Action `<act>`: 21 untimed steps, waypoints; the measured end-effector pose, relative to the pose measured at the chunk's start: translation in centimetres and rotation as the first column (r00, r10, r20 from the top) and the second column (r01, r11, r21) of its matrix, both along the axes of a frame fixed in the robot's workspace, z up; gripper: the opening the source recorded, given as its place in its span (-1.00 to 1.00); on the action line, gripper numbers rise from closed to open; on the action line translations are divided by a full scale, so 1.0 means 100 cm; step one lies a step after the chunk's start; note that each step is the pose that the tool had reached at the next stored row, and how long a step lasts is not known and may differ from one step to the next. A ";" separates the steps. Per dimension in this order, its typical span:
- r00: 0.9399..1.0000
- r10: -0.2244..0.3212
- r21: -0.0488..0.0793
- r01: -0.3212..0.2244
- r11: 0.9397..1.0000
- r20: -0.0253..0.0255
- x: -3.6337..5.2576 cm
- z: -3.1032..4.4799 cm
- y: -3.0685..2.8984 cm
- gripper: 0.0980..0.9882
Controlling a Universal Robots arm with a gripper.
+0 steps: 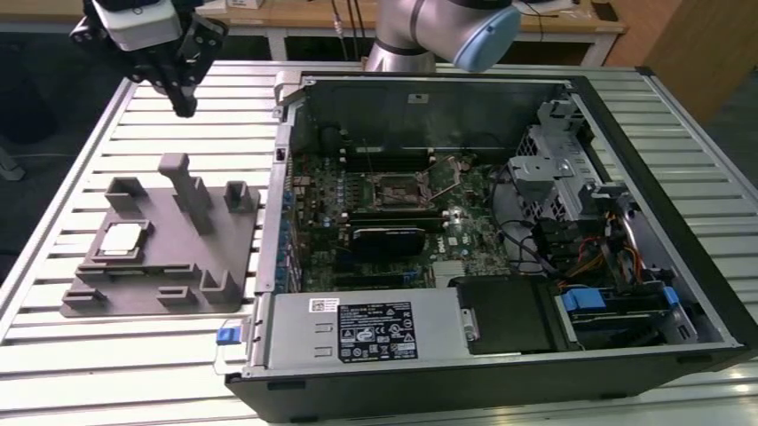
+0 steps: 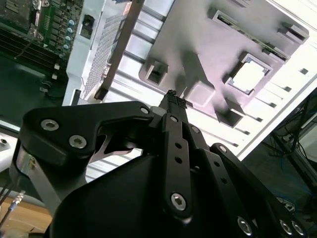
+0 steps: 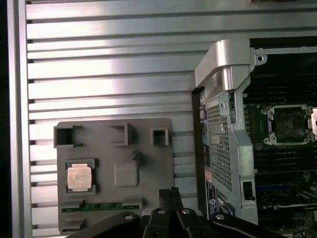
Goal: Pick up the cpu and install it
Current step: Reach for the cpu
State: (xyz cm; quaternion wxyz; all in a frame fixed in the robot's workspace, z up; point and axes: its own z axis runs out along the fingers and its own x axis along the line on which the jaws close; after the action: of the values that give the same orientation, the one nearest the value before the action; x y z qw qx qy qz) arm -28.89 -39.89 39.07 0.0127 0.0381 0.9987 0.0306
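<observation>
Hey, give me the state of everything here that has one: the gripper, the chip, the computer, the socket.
gripper: shut, holding nothing.
cpu: lying flat in the grey holder, metal side up, untouched.
computer case: on its side, panel off.
socket: uncovered, no chip inside.

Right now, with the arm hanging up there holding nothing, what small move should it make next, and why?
Probably carry the gripper across until it is above the cpu. The chip lies untouched in its seat on the grey holder, while the gripper hangs shut and empty, high up and off to the side of the chip, so lowering now would likely miss it.
</observation>
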 end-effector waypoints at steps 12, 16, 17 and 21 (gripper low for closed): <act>1.000 0.000 0.000 0.000 1.000 0.000 -0.0262 -0.0032 0.0000 -0.98; 1.000 0.000 0.000 0.000 1.000 0.000 -0.0350 -0.0041 0.0000 -0.98; 1.000 0.000 0.000 0.000 1.000 0.000 -0.0374 -0.0043 0.0000 -0.98; 1.000 0.000 0.000 0.000 1.000 0.000 -0.0467 -0.0052 0.0000 -0.98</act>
State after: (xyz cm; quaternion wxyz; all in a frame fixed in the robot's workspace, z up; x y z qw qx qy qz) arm -33.57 -39.90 38.55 0.0127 0.0382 0.9987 0.0306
